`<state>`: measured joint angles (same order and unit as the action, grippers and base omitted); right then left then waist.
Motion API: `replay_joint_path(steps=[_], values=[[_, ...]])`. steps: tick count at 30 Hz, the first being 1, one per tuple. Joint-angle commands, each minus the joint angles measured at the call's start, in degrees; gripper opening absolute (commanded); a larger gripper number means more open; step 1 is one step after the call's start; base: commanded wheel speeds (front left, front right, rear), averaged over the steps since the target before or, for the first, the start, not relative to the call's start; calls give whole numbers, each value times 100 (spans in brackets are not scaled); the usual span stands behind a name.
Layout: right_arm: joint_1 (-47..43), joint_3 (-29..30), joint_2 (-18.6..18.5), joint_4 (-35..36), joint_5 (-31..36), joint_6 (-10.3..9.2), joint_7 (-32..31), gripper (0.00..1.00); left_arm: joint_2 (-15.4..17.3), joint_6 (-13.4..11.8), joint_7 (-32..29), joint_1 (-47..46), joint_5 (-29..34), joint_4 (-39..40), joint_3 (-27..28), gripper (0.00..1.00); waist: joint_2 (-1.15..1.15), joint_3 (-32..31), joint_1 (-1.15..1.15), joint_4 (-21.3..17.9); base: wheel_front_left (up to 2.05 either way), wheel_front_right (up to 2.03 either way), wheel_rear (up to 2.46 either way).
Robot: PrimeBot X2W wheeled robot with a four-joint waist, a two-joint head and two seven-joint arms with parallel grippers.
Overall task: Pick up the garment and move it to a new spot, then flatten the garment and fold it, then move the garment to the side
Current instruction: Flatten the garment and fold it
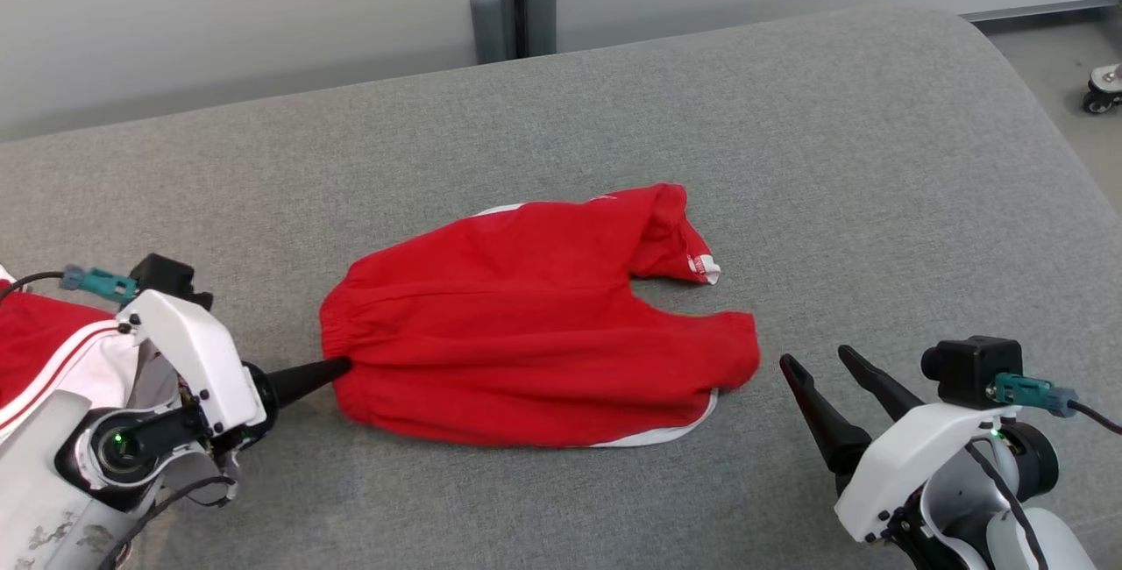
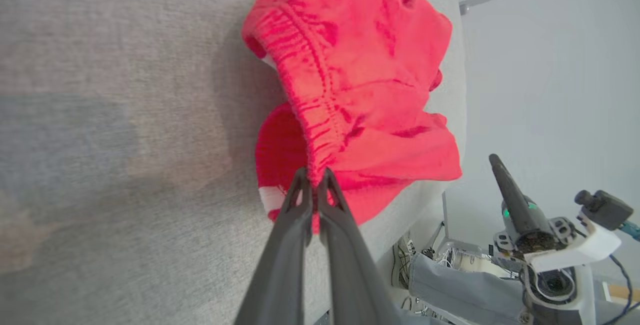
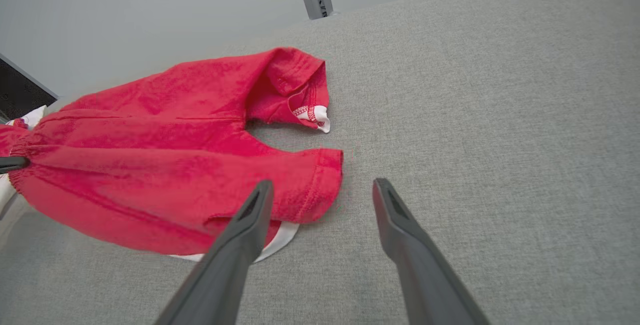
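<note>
Garment [image 1: 535, 324]: red shorts with white trim, lying near the middle of the grey cloth-covered worktop [image 1: 877, 167], waistband to the left and legs to the right. My left pincer [image 1: 337, 368] is pressed together on the gathered elastic waistband, pinching it at the garment's left edge. In the left wrist view the two fingers [image 2: 295, 215] meet on the ridge of the band, and the cloth bunches up around the grip. The far leg is folded back on itself, showing a white-stitched hem [image 1: 708, 267], while the near leg lies flatter, with a white edge [image 1: 666, 434] peeping out below it.

My right pincer [image 1: 815, 358] is spread wide, holding nothing, just right of the near leg's hem, with a strip of bare worktop between them. In the right wrist view it [image 3: 323, 184] points along the worktop, and one finger crosses in front of the near leg.

Another red and white cloth [image 1: 44, 351] sits under my left arm at the near left. A grey post [image 1: 514, 0] stands beyond the far edge, and a small castor [image 1: 1103, 89] rests on the floor at the far right.
</note>
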<state>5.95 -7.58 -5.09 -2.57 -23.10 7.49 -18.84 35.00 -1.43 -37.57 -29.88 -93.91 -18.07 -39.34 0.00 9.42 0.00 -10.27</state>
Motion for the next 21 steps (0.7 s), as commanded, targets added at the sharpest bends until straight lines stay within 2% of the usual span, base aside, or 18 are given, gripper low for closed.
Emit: replay_joint_path(steps=[1,4,7,8,9,10,16,21], values=[[61,19,-2,-15,-15,1,24,100,-18,-54,43,-118,-77,-206,61,0,0,20,0,-24,0,0,0],[78,-3,9,-55,-14,1,61,100,-137,-92,183,-219,-110,-667,185,0,0,40,0,-56,0,0,0],[105,-27,15,-92,-30,1,77,100,-251,54,275,-299,-2,-984,150,0,0,38,0,-65,0,0,0],[105,-27,10,-99,-32,1,86,100,-270,112,279,-330,43,-1056,116,38,0,31,0,-60,0,0,0],[104,-30,-4,-96,-29,1,104,100,-277,182,304,-367,81,-1107,91,90,0,22,0,-51,0,0,0],[103,-45,-21,-80,-22,1,148,100,-251,255,357,-405,183,-1144,68,100,0,13,0,-42,0,0,0],[-7,-12,-62,-18,9,1,470,100,-31,632,806,-378,561,-1056,101,100,0,-77,0,89,0,0,0],[-76,5,-84,-14,49,1,825,100,289,821,1877,-135,1248,-427,184,100,0,-176,0,240,0,0,0]])
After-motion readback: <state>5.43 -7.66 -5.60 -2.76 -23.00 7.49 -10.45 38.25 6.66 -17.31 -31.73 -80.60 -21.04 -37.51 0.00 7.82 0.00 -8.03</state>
